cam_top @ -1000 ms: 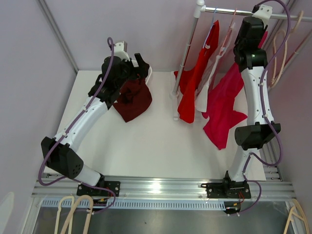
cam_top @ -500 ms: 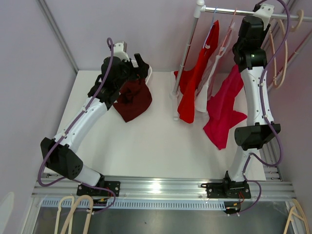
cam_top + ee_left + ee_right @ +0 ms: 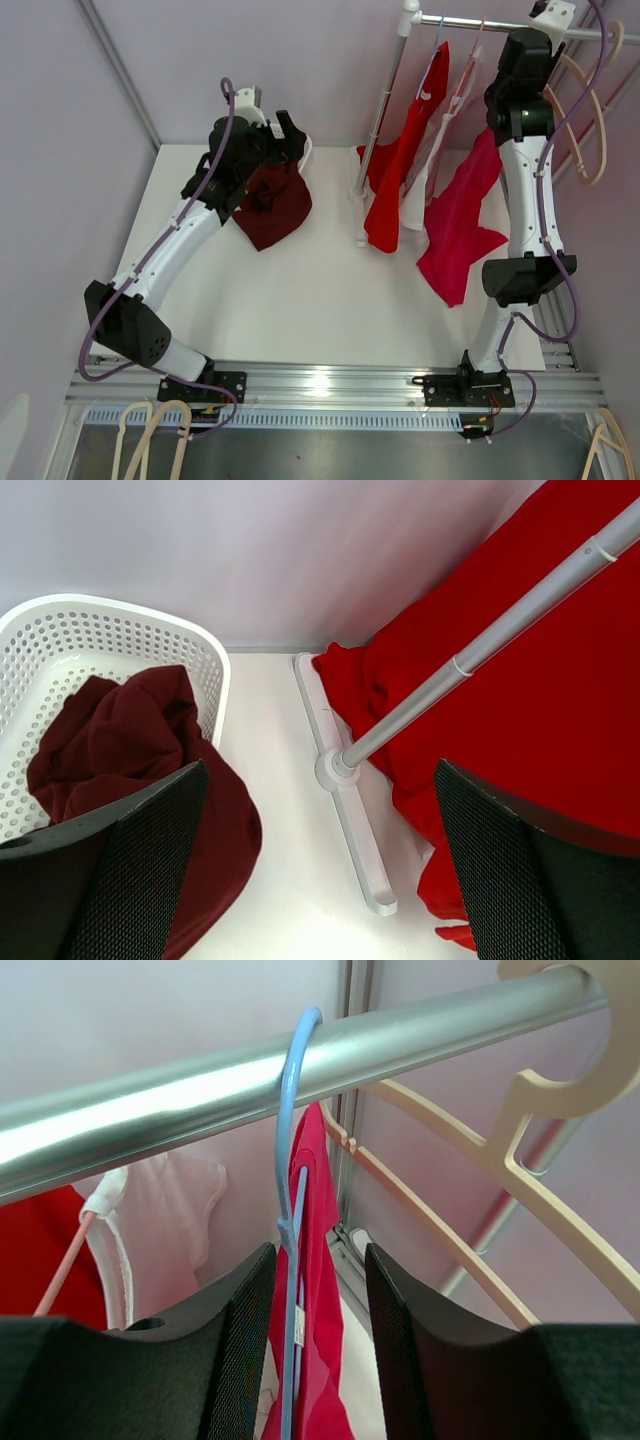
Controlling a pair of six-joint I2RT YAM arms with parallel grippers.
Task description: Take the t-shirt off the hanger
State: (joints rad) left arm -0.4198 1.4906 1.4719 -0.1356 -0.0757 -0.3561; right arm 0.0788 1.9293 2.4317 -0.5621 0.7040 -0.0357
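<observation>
R arm (image 3: 525,180) stands tall at frame right, wrist up at the silver metal rail (image 3: 200,1085), upper right. R end effector (image 3: 318,1360) is open, fingers either side of the thin blue plastic hanger (image 3: 288,1140); contact unclear. Crimson-pink t-shirt (image 3: 318,1260) hangs from that hanger, draping down to the table (image 3: 300,290). L arm (image 3: 180,240) bends toward upper left. L end effector (image 3: 320,880) is spread wide and holds nothing, above the white perforated plastic basket (image 3: 120,640) w/ a maroon garment (image 3: 120,740) spilling over its rim.

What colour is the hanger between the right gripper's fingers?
The hanger is light blue, clearest in the right wrist view.
</observation>
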